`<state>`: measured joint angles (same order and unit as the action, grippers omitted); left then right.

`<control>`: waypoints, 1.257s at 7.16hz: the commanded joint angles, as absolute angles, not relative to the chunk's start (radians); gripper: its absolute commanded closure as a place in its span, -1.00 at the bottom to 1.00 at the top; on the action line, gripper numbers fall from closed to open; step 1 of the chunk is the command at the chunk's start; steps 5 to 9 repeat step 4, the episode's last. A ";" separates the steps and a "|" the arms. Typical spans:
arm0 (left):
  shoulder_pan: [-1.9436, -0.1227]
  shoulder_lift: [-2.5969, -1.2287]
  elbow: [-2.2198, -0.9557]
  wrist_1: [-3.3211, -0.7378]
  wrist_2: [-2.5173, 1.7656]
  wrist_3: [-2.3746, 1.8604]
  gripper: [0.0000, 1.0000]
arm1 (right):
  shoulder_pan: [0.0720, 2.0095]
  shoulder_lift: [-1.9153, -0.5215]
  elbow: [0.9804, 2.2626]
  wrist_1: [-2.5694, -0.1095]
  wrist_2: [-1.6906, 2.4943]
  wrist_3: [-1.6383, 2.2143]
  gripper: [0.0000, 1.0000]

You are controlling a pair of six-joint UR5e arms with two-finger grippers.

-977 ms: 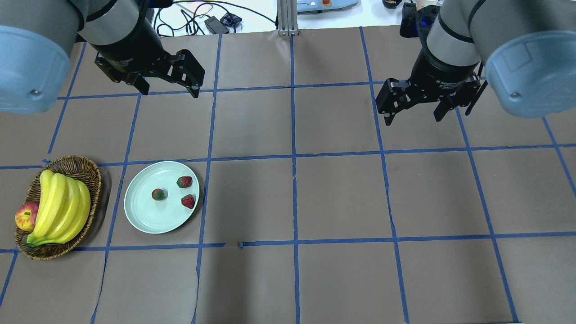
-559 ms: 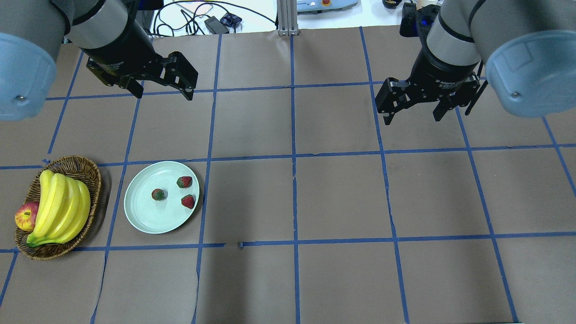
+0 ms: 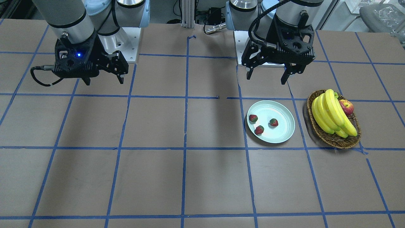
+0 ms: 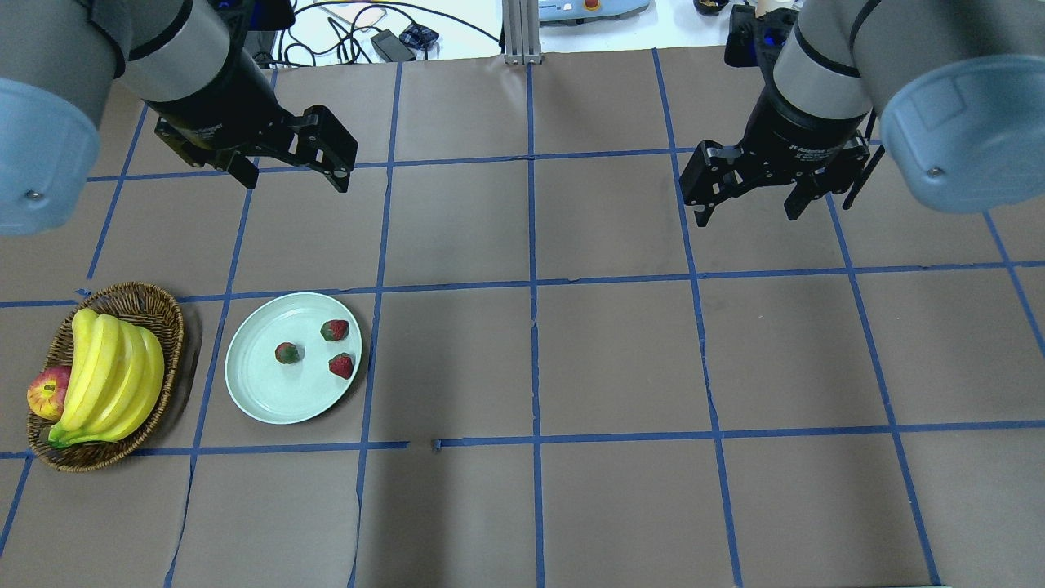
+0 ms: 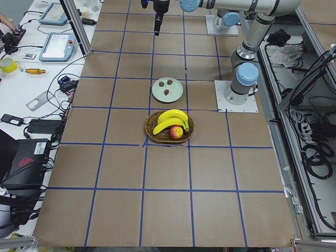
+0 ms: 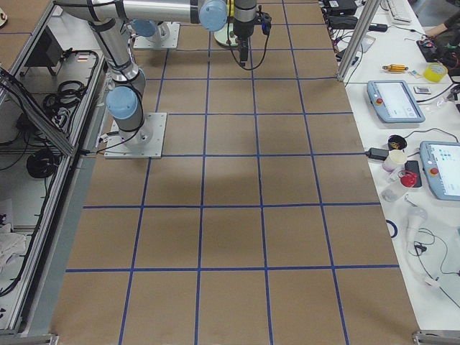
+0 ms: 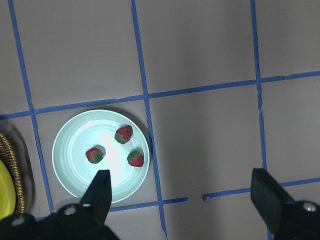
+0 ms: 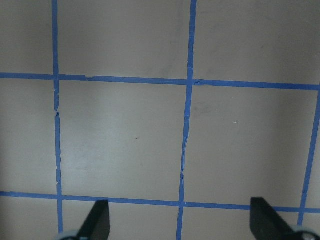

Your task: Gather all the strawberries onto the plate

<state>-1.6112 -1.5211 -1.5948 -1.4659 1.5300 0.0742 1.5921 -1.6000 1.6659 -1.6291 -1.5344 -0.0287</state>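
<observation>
Currently all three strawberries (image 4: 341,365) are lying apart from one another on the plate (image 4: 249,390), well beneath the left claw (image 4: 294,181), which is hovering empty with its jaws spread. Far to its side, the right claw (image 4: 749,216) is hanging over the bench (image 4: 612,351), jaws likewise apart.

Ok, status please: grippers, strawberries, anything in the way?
Left gripper, right gripper: open, empty. Three small red strawberries on round mint-green plate. Oval brown wicker basket beside plate, apart.
</observation>
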 commanded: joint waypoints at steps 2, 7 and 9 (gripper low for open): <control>-1.609 -1.516 -1.597 -1.466 1.529 0.077 -1.00 | 1.592 -1.601 1.666 -1.629 -1.531 -0.032 -1.00; -1.608 -1.516 -1.595 -1.466 1.529 0.077 -1.00 | 1.592 -1.600 1.666 -1.628 -1.546 -0.032 -1.00; -1.608 -1.516 -1.595 -1.466 1.529 0.077 -1.00 | 1.592 -1.600 1.666 -1.628 -1.546 -0.032 -1.00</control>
